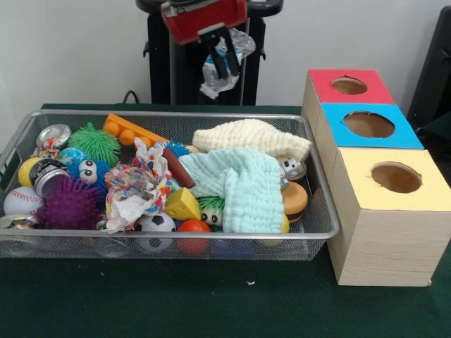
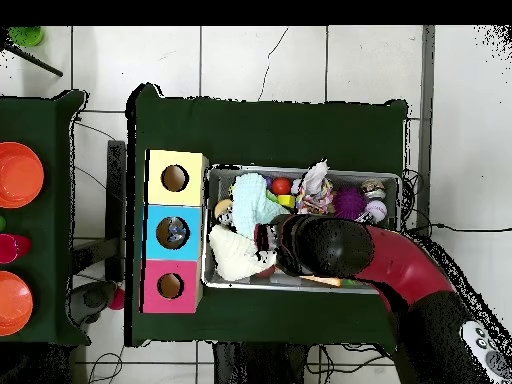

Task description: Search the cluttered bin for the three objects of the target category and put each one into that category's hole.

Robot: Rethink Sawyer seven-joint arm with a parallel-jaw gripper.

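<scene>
My gripper [image 1: 226, 69] hangs high above the back rim of the silver wire-mesh bin [image 1: 176, 113] and is shut on a crumpled clear plastic bottle [image 1: 211, 79]. The bottle hangs clear of the clutter. The blue-faced box's round hole [image 1: 368, 124] lies to the right of the bin, between the red box [image 1: 350, 86] and the yellow box [image 1: 394, 177]. I see no other clear bottle in the bin. In the overhead view my arm [image 2: 330, 248] covers the gripper and the bottle over the bin [image 2: 300, 169]. The blue box's hole [image 2: 173, 232] shows something pale inside.
The bin holds cloths [image 1: 243, 183], spiky balls [image 1: 68, 204], a baseball [image 1: 22, 201], a soccer ball [image 1: 155, 224], metal cans [image 1: 53, 134] and a rope toy [image 1: 137, 183]. The three boxes stand in a row touching the bin's right side. Orange bowls [image 2: 18, 172] sit on a side table.
</scene>
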